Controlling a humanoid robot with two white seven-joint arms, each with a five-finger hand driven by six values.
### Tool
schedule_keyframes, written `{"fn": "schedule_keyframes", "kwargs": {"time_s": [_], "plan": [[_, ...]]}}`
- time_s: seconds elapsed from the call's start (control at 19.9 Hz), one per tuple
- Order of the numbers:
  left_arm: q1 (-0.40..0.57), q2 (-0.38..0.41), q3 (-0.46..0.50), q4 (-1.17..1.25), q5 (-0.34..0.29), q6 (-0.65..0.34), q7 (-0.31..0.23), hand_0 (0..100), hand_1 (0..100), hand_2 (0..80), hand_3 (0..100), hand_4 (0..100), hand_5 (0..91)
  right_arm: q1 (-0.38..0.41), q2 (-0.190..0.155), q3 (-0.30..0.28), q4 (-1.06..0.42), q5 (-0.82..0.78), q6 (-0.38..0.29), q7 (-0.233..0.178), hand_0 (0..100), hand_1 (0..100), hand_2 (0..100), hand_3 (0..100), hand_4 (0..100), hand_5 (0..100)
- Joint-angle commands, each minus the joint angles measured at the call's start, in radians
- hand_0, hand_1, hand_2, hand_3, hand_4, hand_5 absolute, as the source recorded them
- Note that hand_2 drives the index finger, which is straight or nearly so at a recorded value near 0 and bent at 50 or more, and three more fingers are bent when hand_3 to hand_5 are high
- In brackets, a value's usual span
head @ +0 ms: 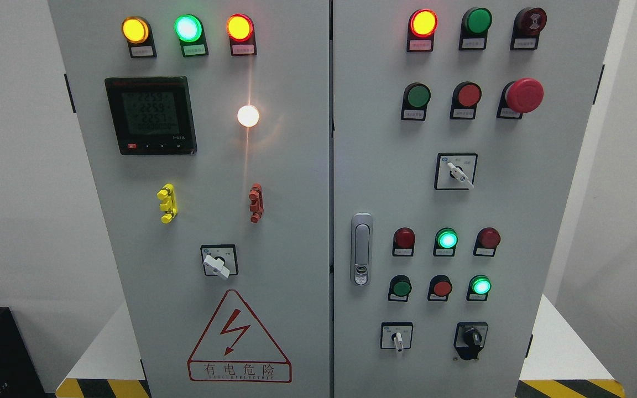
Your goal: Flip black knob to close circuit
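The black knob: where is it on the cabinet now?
In the head view, the black knob is at the lower right of the right door, right of a small white-handled switch and below a lit green lamp.

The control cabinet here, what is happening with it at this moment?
Nothing is handling it yet: neither robot hand is in view. The head camera faces a grey two-door cabinet with many lamps lit. The black knob, the task's target, sits at the lower right of the right door and is untouched. A white-handled selector switch sits to its left.
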Motion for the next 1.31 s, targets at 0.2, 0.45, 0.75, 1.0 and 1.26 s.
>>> {"fn": "schedule_keyframes", "kwargs": {"time_s": [0.2, 0.45, 0.75, 1.0, 1.26], "plan": [[0.021, 0.0, 0.0, -0.023, 0.0, 0.0, 0.0, 12, 56, 0.0, 0, 0, 0.0, -0.066, 0.013, -0.053, -0.325, 0.034, 0.055, 0.088, 0, 0, 88, 100, 91, 100], [0.021, 0.0, 0.0, -0.023, 0.0, 0.0, 0.0, 12, 56, 0.0, 0, 0, 0.0, -0.122, 0.013, -0.054, -0.356, 0.063, 0.132, 0.111, 0, 0, 88, 100, 92, 100], [0.021, 0.0, 0.0, -0.023, 0.0, 0.0, 0.0, 12, 56, 0.0, 0, 0, 0.0, -0.162, 0.011, -0.039, -0.41, 0.093, 0.216, 0.168, 0, 0, 88, 100, 92, 100], [0.021, 0.001, 0.0, -0.023, 0.0, 0.0, 0.0, 12, 56, 0.0, 0, 0, 0.0, -0.215, 0.011, -0.039, -0.41, 0.128, 0.274, 0.169, 0, 0, 88, 100, 92, 100], [0.021, 0.0, 0.0, -0.023, 0.0, 0.0, 0.0, 12, 56, 0.0, 0, 0, 0.0, -0.264, 0.01, -0.042, -0.406, 0.128, 0.323, 0.205, 0, 0, 88, 100, 92, 100]]}}
